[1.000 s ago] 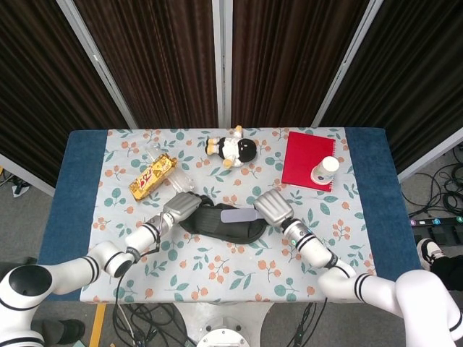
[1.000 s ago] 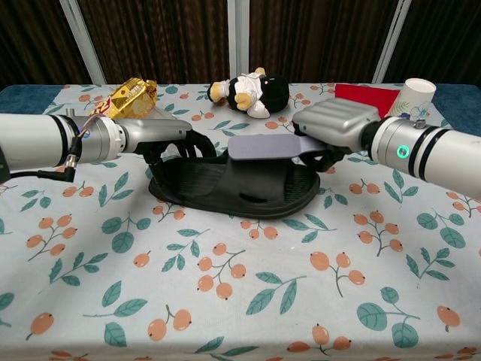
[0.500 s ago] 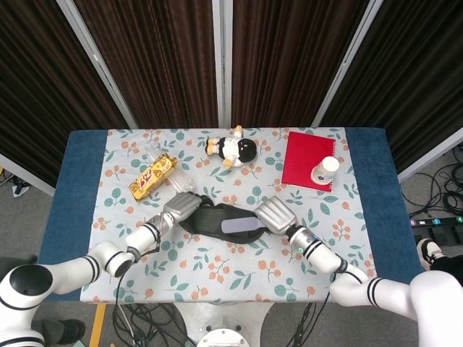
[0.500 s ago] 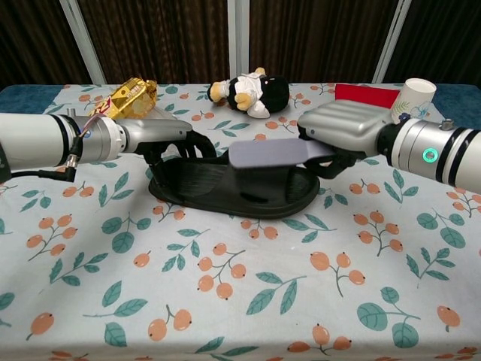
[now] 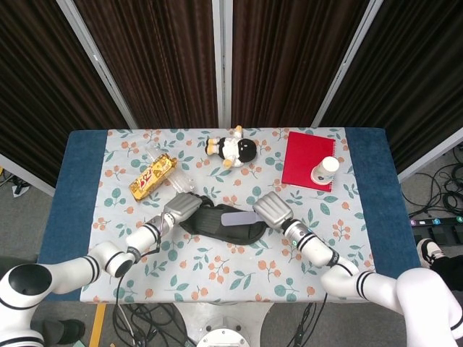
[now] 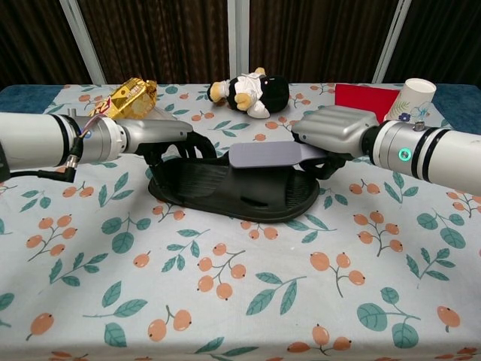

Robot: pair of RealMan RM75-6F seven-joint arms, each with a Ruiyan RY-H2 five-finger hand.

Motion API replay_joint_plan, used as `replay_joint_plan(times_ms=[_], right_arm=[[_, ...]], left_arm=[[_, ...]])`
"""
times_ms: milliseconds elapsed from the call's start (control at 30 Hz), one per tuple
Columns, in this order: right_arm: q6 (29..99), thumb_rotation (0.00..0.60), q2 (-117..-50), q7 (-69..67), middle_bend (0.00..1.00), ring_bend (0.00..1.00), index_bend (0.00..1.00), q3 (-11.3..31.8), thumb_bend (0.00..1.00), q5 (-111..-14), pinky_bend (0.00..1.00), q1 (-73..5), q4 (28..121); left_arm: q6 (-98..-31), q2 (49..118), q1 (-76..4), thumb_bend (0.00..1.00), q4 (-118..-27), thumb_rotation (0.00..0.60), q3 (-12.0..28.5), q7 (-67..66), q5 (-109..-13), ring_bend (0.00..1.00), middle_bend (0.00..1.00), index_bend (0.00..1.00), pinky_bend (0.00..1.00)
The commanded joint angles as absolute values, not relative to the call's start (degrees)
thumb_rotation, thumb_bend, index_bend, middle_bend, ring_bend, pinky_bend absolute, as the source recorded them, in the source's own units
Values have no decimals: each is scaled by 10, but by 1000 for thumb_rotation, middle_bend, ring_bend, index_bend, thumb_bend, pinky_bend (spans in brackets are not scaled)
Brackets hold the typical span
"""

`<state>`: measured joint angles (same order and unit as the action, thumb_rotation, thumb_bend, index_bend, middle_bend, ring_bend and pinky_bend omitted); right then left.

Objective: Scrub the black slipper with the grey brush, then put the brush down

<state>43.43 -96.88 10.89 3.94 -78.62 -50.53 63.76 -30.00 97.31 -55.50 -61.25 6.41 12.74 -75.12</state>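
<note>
Across the table (image 5: 78, 189) lies a pale cloth (image 5: 217, 269) printed with orange berries and green leaves, blue table edges showing at both sides; dark curtains with pale frame bars stand behind. Black slipper (image 6: 233, 188): centre of cloth, sole down. Left hand (image 6: 158, 135): fingers curled onto the slipper's rear end, gripping it. Right hand (image 6: 334, 131): fingers clamped on the handle of the grey brush (image 6: 267, 156), whose head reaches out beyond the fingertips over the slipper's strap. Against half a second ago, the brush head sits slightly lower and further back over the slipper, and the right hand has drawn back toward the far side; the left hand holds unchanged. Red notebook (image 5: 311, 160): beyond the right hand, paper cup (image 5: 325, 170) standing on it. Plush toy (image 5: 233, 150): beyond both hands. Gold snack packet (image 5: 153, 176): beyond the left hand; lettering too small to read.
</note>
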Motion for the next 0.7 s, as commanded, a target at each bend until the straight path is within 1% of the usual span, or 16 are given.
replay_joint_plan(times_ms=[33, 200, 367, 467, 533, 600, 700], right_arm=[[432, 600, -956, 118, 1000, 1000, 1000, 25, 637, -798, 1000, -502, 663], [427, 600, -928, 146, 1000, 1000, 1000, 9, 637, -806, 1000, -499, 711], [454, 600, -908, 129, 1000, 1000, 1000, 30, 637, -801, 1000, -491, 735], [465, 600, -906, 120, 1000, 1000, 1000, 48, 637, -789, 1000, -490, 723], [458, 600, -913, 121, 1000, 1000, 1000, 57, 637, -775, 1000, -494, 702], [448, 600, -927, 131, 1000, 1000, 1000, 60, 637, -765, 1000, -499, 679], [429, 600, -954, 151, 1000, 1000, 1000, 51, 637, -759, 1000, -505, 651]], left_arm=[[-299, 973, -556, 217, -612, 600, 65, 127, -749, 293, 445, 399, 240], [-296, 975, -557, 217, -612, 600, 66, 124, -746, 293, 445, 397, 240], [-295, 975, -559, 216, -614, 600, 66, 121, -745, 293, 443, 397, 240], [-294, 974, -560, 216, -615, 600, 66, 118, -744, 293, 443, 397, 240], [-294, 974, -560, 217, -615, 600, 66, 116, -743, 293, 443, 397, 240], [-294, 974, -561, 218, -615, 600, 67, 115, -742, 293, 443, 397, 240], [-292, 975, -562, 217, -615, 600, 67, 112, -739, 293, 443, 397, 240]])
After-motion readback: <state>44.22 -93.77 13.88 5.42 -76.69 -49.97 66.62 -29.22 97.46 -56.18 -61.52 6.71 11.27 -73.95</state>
